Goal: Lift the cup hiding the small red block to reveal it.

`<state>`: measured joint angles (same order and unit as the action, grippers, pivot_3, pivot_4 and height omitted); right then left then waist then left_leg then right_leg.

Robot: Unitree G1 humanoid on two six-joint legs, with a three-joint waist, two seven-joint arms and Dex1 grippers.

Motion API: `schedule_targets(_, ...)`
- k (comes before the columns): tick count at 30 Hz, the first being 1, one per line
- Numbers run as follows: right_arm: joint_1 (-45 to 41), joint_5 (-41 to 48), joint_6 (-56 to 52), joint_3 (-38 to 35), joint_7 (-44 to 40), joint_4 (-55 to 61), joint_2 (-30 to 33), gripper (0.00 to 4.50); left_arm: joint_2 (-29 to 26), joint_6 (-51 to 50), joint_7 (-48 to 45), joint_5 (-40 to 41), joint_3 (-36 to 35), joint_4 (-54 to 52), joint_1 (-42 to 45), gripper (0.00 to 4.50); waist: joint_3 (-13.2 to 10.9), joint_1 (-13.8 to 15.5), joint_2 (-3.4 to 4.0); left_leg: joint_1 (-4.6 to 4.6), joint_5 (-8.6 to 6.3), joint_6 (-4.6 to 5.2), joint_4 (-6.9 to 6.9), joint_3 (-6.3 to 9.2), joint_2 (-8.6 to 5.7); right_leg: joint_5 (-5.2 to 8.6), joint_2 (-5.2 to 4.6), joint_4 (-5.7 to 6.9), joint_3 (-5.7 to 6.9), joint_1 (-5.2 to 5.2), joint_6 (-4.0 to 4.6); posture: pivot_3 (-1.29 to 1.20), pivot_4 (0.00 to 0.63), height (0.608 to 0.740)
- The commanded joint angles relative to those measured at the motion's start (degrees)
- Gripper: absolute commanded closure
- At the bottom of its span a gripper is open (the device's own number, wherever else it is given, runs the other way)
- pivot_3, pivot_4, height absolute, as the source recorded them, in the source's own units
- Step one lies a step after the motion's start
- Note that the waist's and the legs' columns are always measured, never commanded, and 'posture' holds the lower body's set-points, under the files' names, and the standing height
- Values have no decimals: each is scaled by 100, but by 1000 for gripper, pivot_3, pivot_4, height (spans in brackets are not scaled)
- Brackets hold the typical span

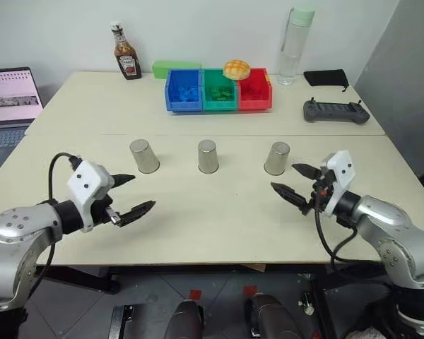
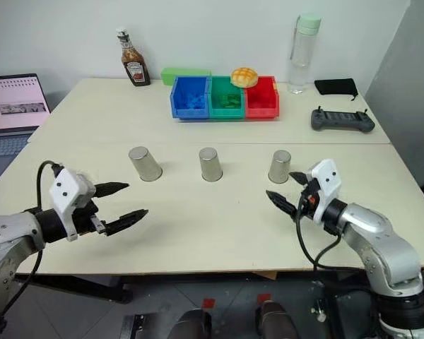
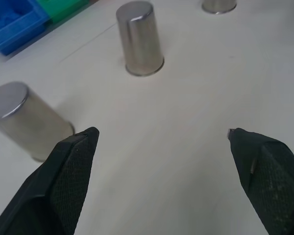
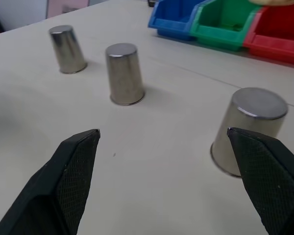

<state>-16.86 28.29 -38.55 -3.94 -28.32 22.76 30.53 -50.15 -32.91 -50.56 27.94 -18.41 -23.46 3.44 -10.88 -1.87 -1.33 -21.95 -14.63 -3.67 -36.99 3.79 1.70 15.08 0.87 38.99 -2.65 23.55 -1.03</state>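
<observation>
Pale tabletop (image 1: pixel 219 226) carries three upturned metal cups in a row: left cup (image 1: pixel 144 156), middle cup (image 1: pixel 208 156), right cup (image 1: pixel 277 158). Head views alone show the ketchup bottle (image 1: pixel 126 61), laptop (image 1: pixel 10 106) and controller (image 1: pixel 336 111). Left gripper (image 1: pixel 136 194) and right gripper (image 1: pixel 297 181) hover with jaws spread, holding nothing. Which cup covers the small red block cannot be told.

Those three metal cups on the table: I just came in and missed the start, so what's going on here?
Three upside-down silvery cups stand in a row on the table: the left cup, the middle cup and the right cup. The robot's left gripper and right gripper hover open just short of the row, holding nothing. No cup is lifted yet, so no red block is revealed.
</observation>
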Motion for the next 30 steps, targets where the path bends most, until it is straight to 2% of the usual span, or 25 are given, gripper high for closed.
schedule_targets(1,-447,-118,-41,-32,383,-299,-308,84,-101,-329,3,260,150,-326,232,0,0,-4,0,-1,0,0,0,0,0,0,0,0,0,1,0,0,150,740)
schedule_targets(9,-1229,-735,202,140,948,-1608,-893,84,-113,-878,-293,777,590,-296,833,0,-1,-21,1,-2,0,0,2,0,0,0,2,2,-1,4,1,0,150,740)
schedule_targets(21,-2125,-1380,1307,83,1138,-3758,-1411,84,-97,-637,-306,598,961,-207,1100,0,-1,-53,2,-4,0,0,4,-4,0,0,2,2,-4,9,2,0,150,740)
schedule_targets(30,-2566,-1527,1751,84,1047,-4789,-1669,84,-90,-528,-289,516,957,-173,1015,0,-2,-103,3,-6,0,0,6,-4,-1,-1,2,2,-5,9,2,0,150,740)
